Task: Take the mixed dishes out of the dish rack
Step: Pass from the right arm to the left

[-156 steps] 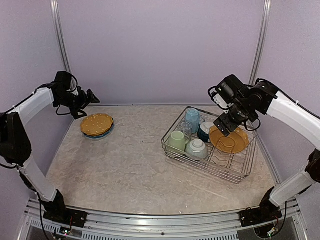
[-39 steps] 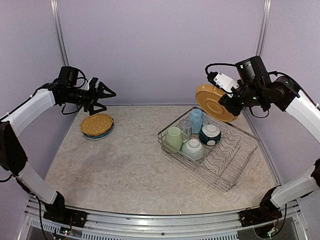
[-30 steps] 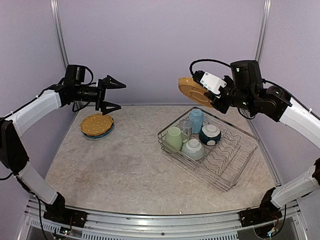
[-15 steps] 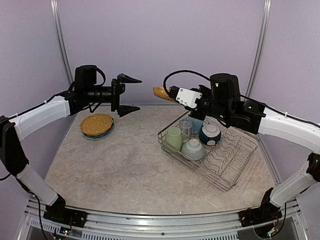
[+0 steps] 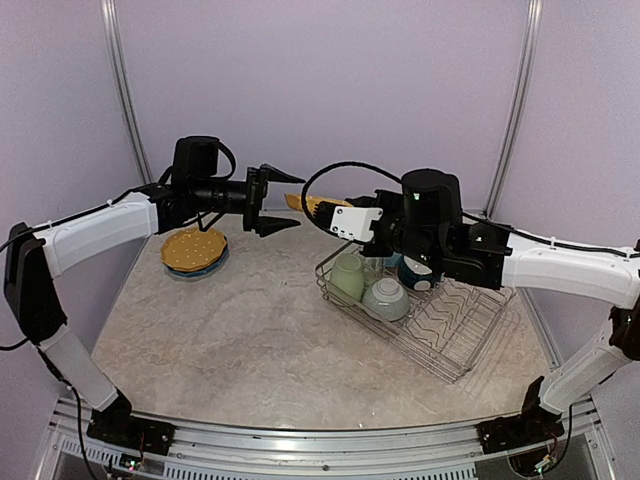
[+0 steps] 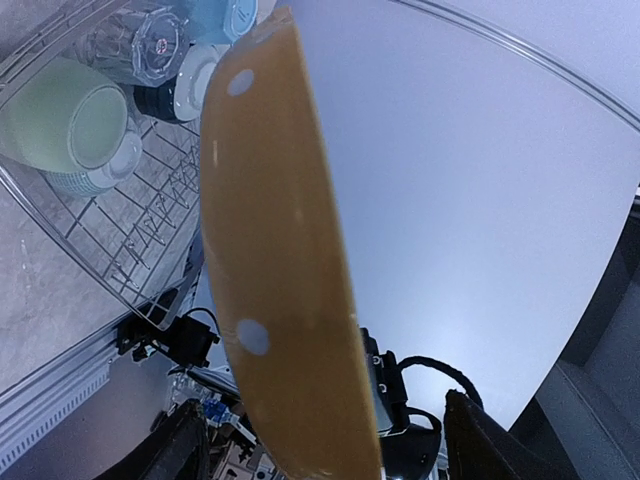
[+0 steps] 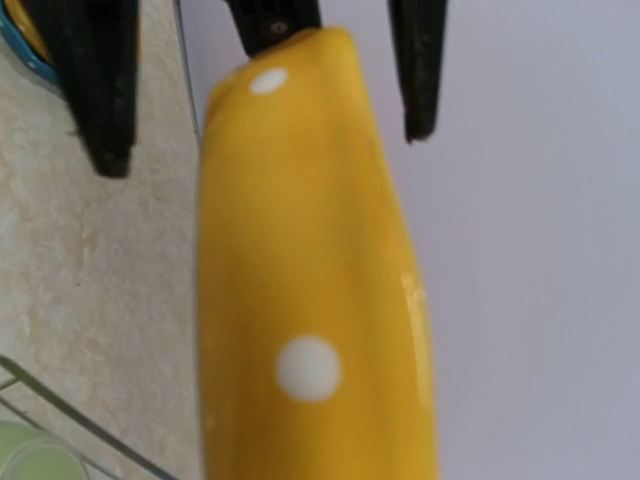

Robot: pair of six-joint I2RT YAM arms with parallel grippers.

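Observation:
My right gripper [image 5: 328, 211] is shut on a yellow white-dotted plate [image 5: 304, 203], held edge-on in the air left of the dish rack [image 5: 452, 342]. The plate [image 7: 310, 300] fills the right wrist view and hides my own fingers there. My left gripper [image 5: 286, 203] is open and straddles the plate's far rim. Its black fingers [image 7: 95, 90] stand on either side of the rim with gaps showing. In the left wrist view the plate [image 6: 280, 260] runs between the two fingers [image 6: 185, 450]. The rack holds a pale green mug [image 5: 350, 277], a teal bowl [image 5: 390, 296] and a dark-blue bowl [image 5: 421, 270].
A yellow plate on a blue plate [image 5: 194, 250] lies on the table at the back left. A clear glass [image 6: 135, 40] and a light blue mug [image 6: 222, 15] stand at the rack's far end. The rack's zigzag dividers [image 5: 455, 315] hold nothing.
The right arm has swung the yellow plate left out over the table. The left gripper has come right to meet it, and its jaws have narrowed around the rim.

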